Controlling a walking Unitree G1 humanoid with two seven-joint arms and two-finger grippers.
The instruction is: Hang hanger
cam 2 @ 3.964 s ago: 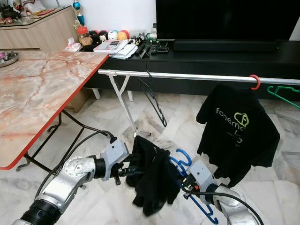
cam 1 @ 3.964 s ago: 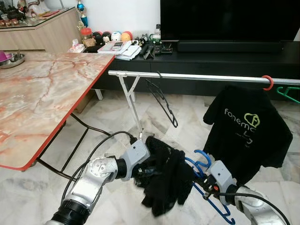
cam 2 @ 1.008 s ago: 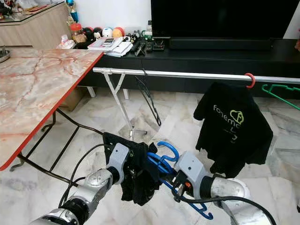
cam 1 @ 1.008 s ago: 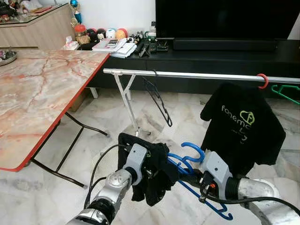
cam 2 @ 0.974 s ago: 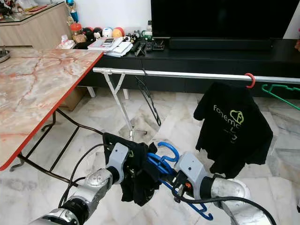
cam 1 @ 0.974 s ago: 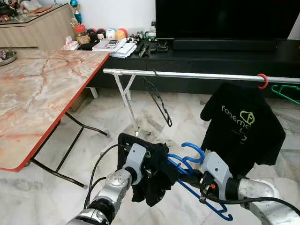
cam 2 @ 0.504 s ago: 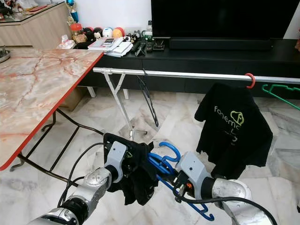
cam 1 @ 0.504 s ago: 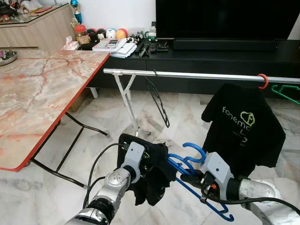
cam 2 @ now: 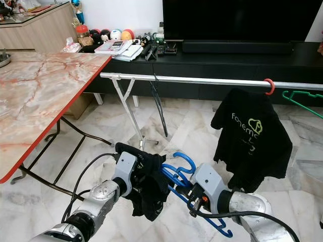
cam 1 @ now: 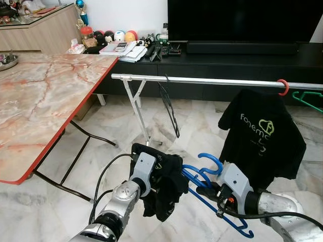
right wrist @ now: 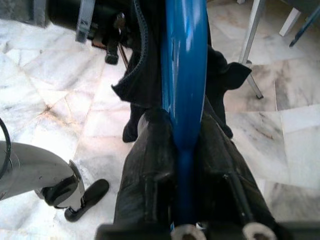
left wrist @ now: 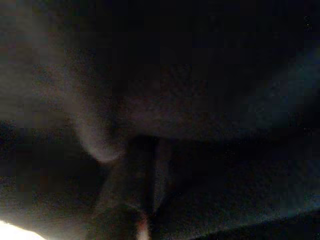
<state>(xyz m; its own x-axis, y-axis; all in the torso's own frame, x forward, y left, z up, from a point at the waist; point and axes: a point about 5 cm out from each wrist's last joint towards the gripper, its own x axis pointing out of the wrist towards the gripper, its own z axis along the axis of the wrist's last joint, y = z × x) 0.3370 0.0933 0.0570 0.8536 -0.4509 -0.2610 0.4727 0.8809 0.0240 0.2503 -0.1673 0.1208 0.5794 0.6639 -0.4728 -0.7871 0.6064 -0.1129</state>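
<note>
A blue plastic hanger [cam 1: 204, 174] is held low in front of me, its hook [cam 1: 211, 159] pointing up. My right gripper [cam 1: 203, 191] is shut on its upper part, near the hook; in the right wrist view the blue bar [right wrist: 184, 75] runs between the two black fingers [right wrist: 150, 165]. A black garment [cam 1: 165, 190] hangs bunched over the hanger's left end and over my left gripper [cam 1: 160, 182], which is buried in the cloth and holds it. The left wrist view is dark, with cloth [left wrist: 160, 115] pressed close. The silver rail [cam 1: 217, 80] runs across beyond both grippers.
An empty black hanger [cam 1: 169, 108] hangs on the rail, with a black printed T-shirt [cam 1: 262, 136] on a red hook and a green hanger [cam 1: 308, 100] further right. A marble table [cam 1: 40, 106] stands left, a TV bench [cam 1: 237, 60] behind. Marble floor lies below.
Since four seconds ago the right arm has come up and the left gone down, closer together, with the garment pushed onto the blue hanger. In the last second the garment slid slightly; the black hanger on the rail swings.
</note>
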